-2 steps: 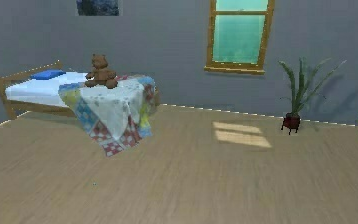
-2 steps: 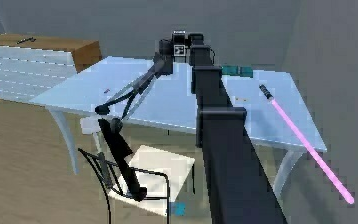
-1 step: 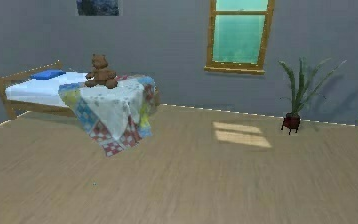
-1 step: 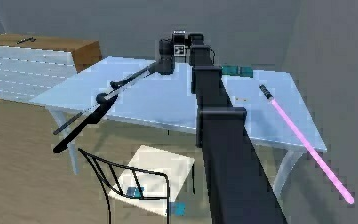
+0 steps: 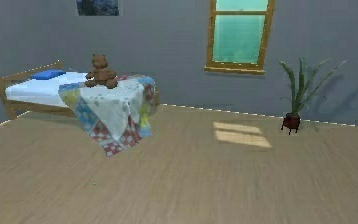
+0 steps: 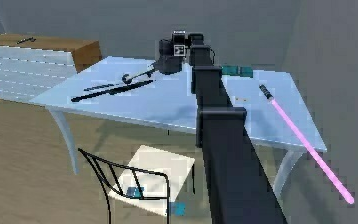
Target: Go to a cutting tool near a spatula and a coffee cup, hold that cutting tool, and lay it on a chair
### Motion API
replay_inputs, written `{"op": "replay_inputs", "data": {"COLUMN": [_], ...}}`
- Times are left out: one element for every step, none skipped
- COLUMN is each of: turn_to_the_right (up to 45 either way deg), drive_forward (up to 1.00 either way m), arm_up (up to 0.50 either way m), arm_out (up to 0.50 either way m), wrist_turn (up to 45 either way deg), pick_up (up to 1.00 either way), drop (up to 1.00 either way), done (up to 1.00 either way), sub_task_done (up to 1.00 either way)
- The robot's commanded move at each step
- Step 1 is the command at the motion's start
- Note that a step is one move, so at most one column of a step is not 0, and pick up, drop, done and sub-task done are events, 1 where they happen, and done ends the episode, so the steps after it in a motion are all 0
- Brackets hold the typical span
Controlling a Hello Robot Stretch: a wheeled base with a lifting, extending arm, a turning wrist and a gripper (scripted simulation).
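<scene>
pale blue table [image 6: 172, 102] with dark long utensils [image 6: 112, 87] and a pink rod [image 6: 302, 141] on top

The arm [image 6: 222, 130] is a long dark bar, stretched far out to the side. Two white squares [image 6: 190, 42] sit at its end, w/ the tool [image 6: 165, 60] just left of them. Can't tell if the tool holds anything.

Room was plain: grey walls [image 5: 157, 45], wood floor [image 5: 177, 180], quilted bed [image 5: 32, 90], wood-framed window [image 5: 239, 38], sun patch [image 5: 242, 135] on boards, potted plant [image 5: 299, 92].
</scene>
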Motion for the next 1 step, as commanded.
{"op": "replay_inputs", "data": {"turn_to_the_right": [0.0], "drive_forward": [0.0], "arm_up": [0.0], "arm_out": [0.0], "wrist_turn": [12.0], "pick_up": [0.0], "drop": [0.0], "done": [0.0], "sub_task_done": [0.0]}}
